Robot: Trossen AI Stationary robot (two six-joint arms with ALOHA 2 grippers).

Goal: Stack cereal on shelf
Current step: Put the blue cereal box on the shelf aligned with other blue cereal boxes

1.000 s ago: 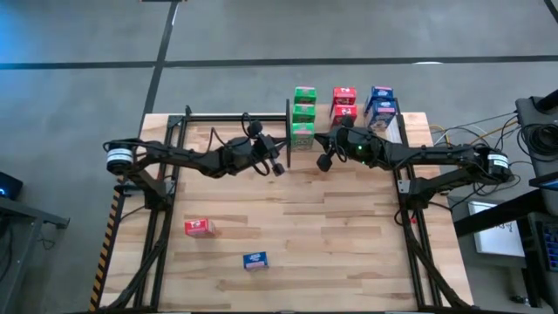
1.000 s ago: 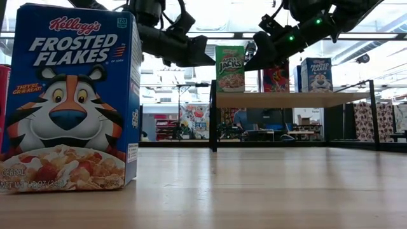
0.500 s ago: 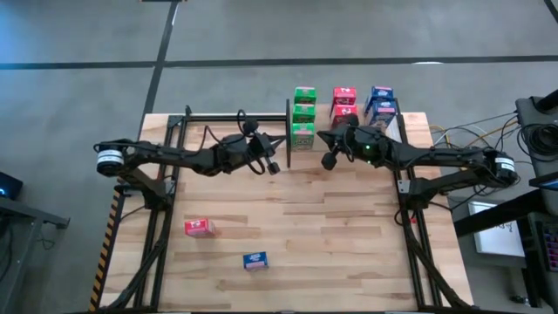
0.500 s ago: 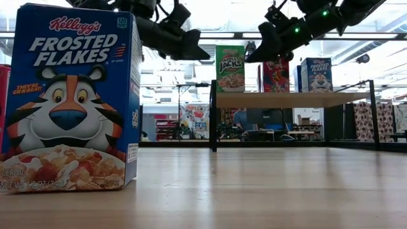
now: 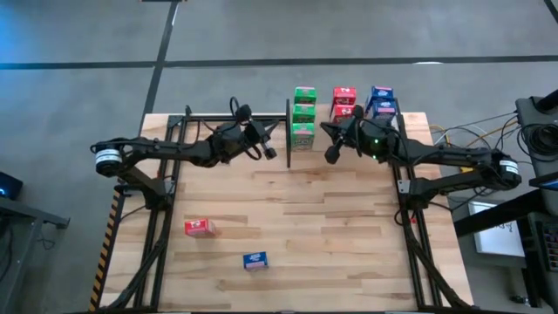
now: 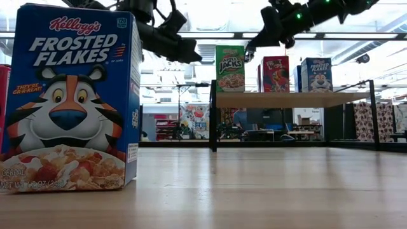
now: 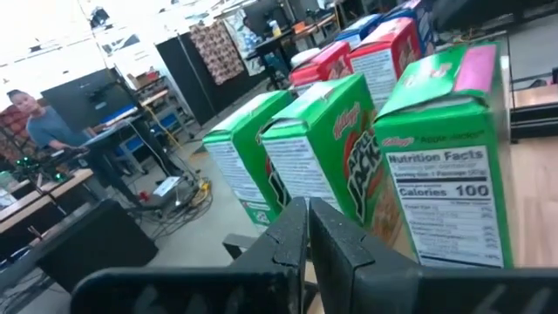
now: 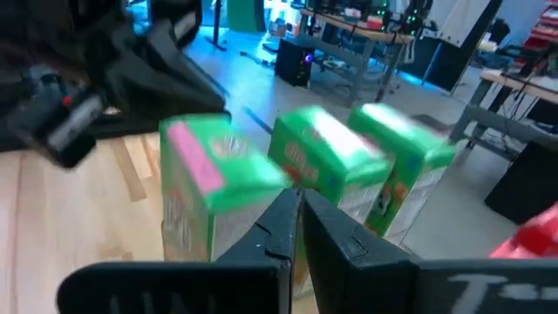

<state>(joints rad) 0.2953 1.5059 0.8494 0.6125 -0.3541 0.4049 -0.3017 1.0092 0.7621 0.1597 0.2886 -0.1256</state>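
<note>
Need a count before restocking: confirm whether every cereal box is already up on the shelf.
No: the overhead view shows a red cereal box and a blue cereal box standing on the plank tabletop, far from the shelf.

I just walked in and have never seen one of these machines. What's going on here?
Two robot arms are stocking toy cereal boxes on a small shelf. Three green boxes already stand there, beside red and blue ones. Both the left gripper and right gripper hover near the shelf, shut and empty. One red box and one blue box wait on the table.
</note>
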